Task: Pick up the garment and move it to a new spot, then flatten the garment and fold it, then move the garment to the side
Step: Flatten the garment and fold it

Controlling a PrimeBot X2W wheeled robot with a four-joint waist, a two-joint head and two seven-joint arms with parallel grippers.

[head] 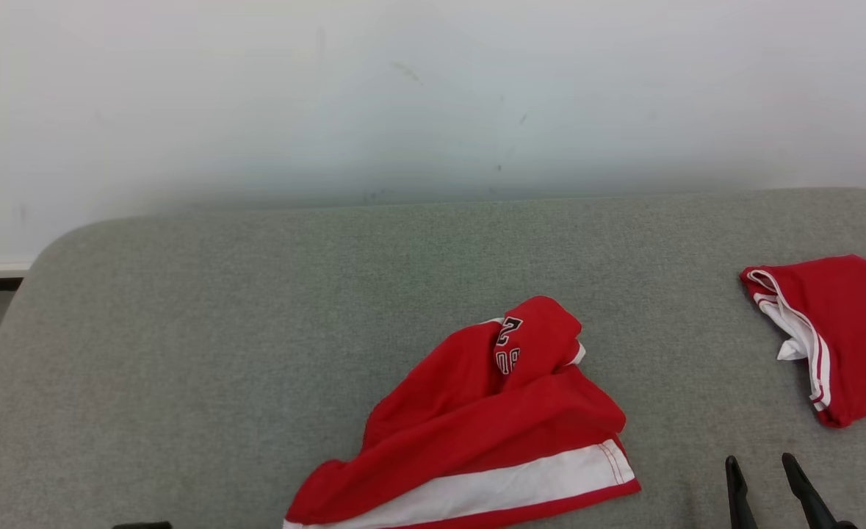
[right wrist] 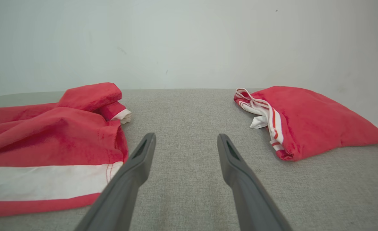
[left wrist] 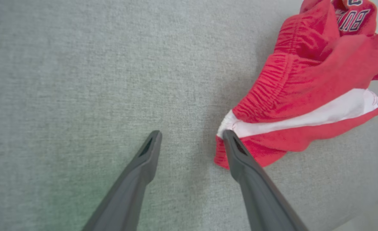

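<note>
Lying crumpled on the grey surface (head: pixel 256 330), the garment (head: pixel 477 411) is held by nothing; the left gripper (left wrist: pixel 192 134) and right gripper (right wrist: pixel 186 137) are seen spread wide, empty.

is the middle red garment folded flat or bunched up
Bunched up: the garment lies in a rumpled heap on the grey surface, its printed part humped on top.

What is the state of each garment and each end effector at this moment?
crumpled garment: bunched in a heap, not held.
folded garment: folded, lying at the right side.
left end effector: open, empty, close to the crumpled garment's edge.
right end effector: open, empty, pointing between the two garments.
</note>
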